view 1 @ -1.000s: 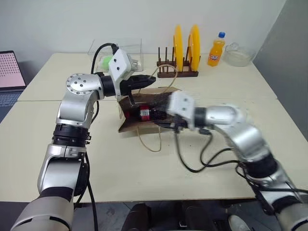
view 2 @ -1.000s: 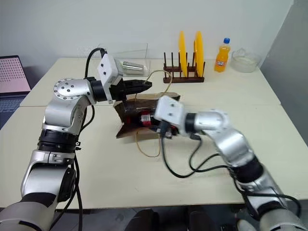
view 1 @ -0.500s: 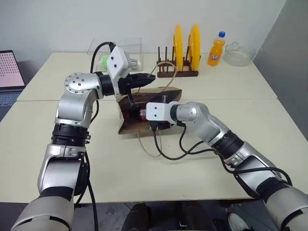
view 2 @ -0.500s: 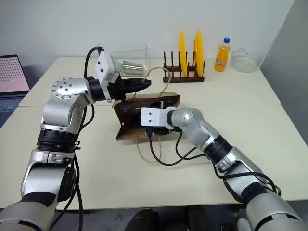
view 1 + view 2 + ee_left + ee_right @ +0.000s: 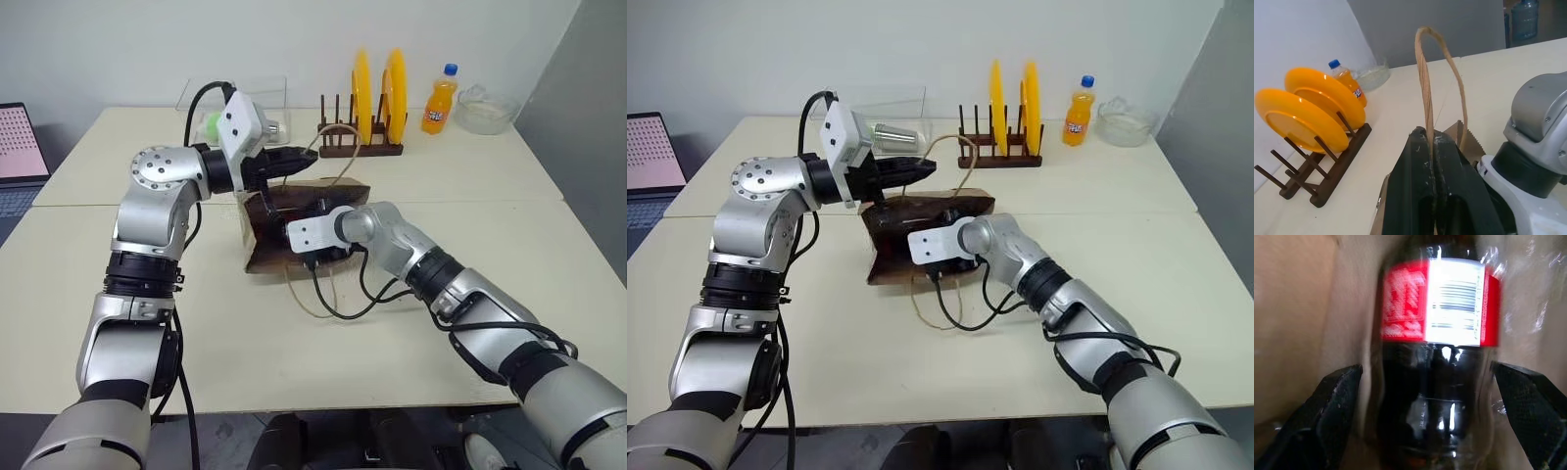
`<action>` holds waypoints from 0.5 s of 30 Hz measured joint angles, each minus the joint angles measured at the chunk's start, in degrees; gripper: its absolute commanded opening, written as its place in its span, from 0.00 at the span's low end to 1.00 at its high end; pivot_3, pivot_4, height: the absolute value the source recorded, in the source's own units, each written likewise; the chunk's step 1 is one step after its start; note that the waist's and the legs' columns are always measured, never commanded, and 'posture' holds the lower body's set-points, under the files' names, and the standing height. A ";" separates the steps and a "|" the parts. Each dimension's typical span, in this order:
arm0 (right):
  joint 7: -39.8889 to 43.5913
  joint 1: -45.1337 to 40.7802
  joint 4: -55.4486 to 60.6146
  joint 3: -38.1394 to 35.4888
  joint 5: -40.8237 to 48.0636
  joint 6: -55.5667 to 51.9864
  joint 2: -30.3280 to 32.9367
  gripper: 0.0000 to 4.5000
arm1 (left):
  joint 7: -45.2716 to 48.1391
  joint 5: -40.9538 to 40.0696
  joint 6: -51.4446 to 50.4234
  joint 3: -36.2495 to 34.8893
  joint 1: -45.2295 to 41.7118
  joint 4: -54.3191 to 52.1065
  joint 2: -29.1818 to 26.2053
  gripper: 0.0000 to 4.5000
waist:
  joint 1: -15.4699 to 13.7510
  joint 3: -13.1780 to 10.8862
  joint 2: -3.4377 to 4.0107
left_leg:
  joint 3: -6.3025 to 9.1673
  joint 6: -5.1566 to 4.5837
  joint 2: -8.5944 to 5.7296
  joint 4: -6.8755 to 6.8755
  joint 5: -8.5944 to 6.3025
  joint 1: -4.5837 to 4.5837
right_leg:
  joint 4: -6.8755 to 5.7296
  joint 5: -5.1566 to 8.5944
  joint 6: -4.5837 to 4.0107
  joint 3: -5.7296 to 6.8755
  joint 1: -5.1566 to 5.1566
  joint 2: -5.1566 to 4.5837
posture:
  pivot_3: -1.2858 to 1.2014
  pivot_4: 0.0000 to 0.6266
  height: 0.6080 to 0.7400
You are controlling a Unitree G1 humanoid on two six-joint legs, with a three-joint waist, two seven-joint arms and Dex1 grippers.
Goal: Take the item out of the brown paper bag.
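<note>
The cord handle (image 5: 1425, 83) of the brown paper bag (image 5: 294, 220) is being pinched between the closed fingers of the left gripper (image 5: 1432, 161), apparently so that the bag's mouth is being kept lifted and open on the surface (image 5: 411, 323). The right gripper (image 5: 1432, 396) is being reached inside the bag with its fingers (image 5: 1327, 406) spread wide. The cola bottle (image 5: 1435, 357), red-labelled, is lying inside between those fingers, not yet being clamped, judging by the gaps on both sides.

It looked like a lab staged as a kitchen: a bare tabletop (image 5: 470, 186), a plate rack (image 5: 361, 145) behind, a laptop (image 5: 18, 147) far left of the rack.
</note>
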State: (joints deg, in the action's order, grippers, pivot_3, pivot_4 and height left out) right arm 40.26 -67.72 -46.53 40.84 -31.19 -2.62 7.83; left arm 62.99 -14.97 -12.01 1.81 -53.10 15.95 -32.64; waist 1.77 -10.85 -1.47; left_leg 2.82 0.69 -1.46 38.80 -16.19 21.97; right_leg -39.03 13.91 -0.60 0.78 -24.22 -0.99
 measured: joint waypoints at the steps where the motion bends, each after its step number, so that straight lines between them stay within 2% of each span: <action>1: -0.10 -0.49 -1.01 -0.01 -0.33 0.30 -0.41 0.99 | 0.00 0.00 -0.01 0.00 0.00 -0.02 0.00 0.00 | 0.01 0.00 0.00 | 0.00 0.00 0.00 0.00 0.00 -0.01 | -0.01 0.00 0.00 0.00 0.00 0.00 | 0.52 0.24 1.00; 2: -0.35 -1.12 -2.57 -0.13 -0.76 0.85 -0.96 0.99 | -0.02 0.00 -0.02 0.00 0.02 -0.04 -0.01 0.00 | 0.02 0.00 0.00 | 0.00 0.00 0.00 0.00 0.00 -0.03 | -0.02 0.00 0.00 0.00 0.02 0.00 | 0.52 0.24 1.00; 4: -1.01 -2.26 -5.31 -0.42 -1.17 1.20 -2.15 0.91 | -0.04 0.00 -0.02 0.01 0.03 -0.08 0.00 0.00 | 0.06 0.00 0.00 | -0.01 0.00 0.00 0.00 0.00 -0.08 | -0.03 0.00 0.00 -0.01 0.05 0.00 | 0.52 0.24 1.00; 8: -2.42 -2.87 -8.84 -1.36 -1.45 2.32 -3.31 0.66 | -0.05 0.08 0.11 0.01 0.10 -0.08 -0.01 0.00 | 0.05 0.00 0.00 | 0.00 0.00 0.00 0.00 0.00 -0.07 | -0.03 0.00 0.00 -0.02 0.05 0.00 | 0.52 0.24 1.00; 15: 0.14 -1.82 -5.47 -2.22 -1.06 3.73 -1.97 0.66 | -0.07 1.15 2.19 0.05 0.10 1.06 -0.43 0.00 | 0.05 0.00 0.01 | 0.01 0.02 0.00 -0.04 0.01 -0.01 | 0.00 0.00 0.00 -0.01 -0.01 0.00 | 0.52 0.24 1.00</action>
State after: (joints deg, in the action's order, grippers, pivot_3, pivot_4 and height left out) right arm 40.40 -69.54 -52.00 38.63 -32.25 1.11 5.87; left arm 62.91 -13.82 -9.82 1.85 -53.01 17.01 -33.08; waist 1.82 -10.85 -1.47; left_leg 2.83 0.70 -1.45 38.77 -16.18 21.96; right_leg -39.03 13.91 -0.61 0.77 -24.23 -0.98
